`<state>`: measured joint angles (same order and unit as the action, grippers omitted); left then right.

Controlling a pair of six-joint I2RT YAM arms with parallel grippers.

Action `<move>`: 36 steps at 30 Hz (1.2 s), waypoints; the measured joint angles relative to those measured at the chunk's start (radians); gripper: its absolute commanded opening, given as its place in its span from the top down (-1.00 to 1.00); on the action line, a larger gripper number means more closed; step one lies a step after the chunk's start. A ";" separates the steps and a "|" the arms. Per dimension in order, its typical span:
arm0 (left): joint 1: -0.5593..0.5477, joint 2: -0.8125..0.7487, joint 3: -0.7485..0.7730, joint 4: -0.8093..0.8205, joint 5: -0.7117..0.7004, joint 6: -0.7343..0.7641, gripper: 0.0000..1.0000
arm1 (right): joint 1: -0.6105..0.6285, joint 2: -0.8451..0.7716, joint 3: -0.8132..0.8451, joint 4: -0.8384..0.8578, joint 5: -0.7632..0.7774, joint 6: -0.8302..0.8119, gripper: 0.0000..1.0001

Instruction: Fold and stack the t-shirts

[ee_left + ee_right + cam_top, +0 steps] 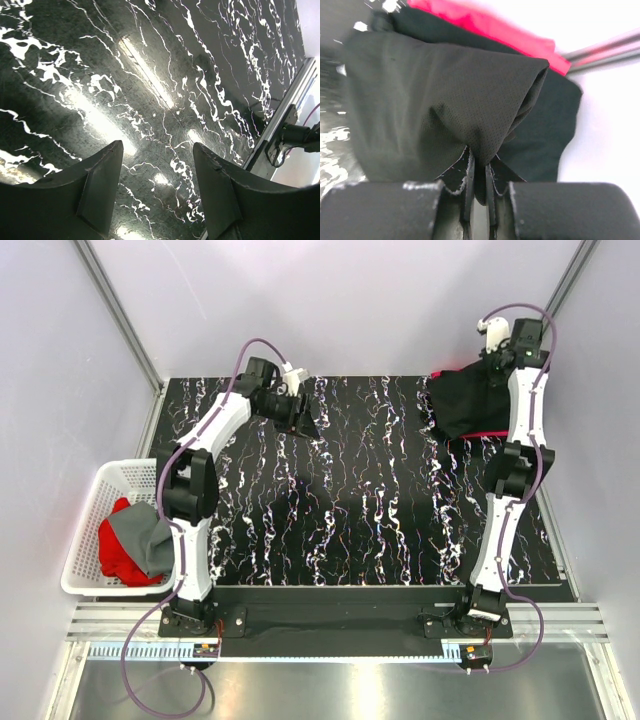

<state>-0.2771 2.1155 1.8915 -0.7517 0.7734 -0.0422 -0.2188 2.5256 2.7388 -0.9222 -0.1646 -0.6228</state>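
A folded black t-shirt lies at the table's far right corner on a red t-shirt whose edge shows below it. My right gripper is shut on a fold of the black t-shirt at its far right edge; the red shirt shows behind it in the right wrist view. My left gripper is open and empty above the bare table at the far left-centre; its jaws stand wide apart over the marbled top. A red t-shirt and a grey t-shirt lie in the basket.
A white slatted basket stands off the table's left edge. The black marbled table has a metal rail along its near edge. Grey walls close in at the back and sides.
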 measured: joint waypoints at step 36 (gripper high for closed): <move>-0.093 0.000 0.000 -0.036 -0.100 0.076 -0.31 | -0.091 0.154 0.010 0.081 0.148 0.098 1.00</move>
<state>-0.3706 2.1159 1.8919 -0.7879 0.6735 0.0341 -0.3096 2.6793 2.7491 -0.8410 -0.0166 -0.5251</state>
